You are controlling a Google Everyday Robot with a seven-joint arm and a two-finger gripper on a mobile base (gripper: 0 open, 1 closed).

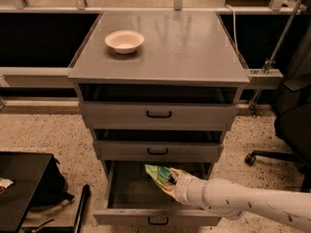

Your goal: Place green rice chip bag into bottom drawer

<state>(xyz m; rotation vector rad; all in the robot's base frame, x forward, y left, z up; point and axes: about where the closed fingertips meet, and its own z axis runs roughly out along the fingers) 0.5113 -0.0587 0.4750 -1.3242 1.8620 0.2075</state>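
Note:
The green rice chip bag [159, 173] is held at the end of my white arm, over the open bottom drawer [127, 192] and still well above its grey floor, toward the back right. My gripper [171, 180] is mostly hidden behind the bag and is shut on it. The arm reaches in from the lower right. The drawer's front panel with its small black handle [157, 221] is pulled out toward me.
A white bowl [124, 41] sits on the cabinet top at the back left. The top drawer [158, 114] and middle drawer [157, 151] are slightly ajar. A black case [22, 186] lies on the floor at left. An office chair [291, 130] stands at right.

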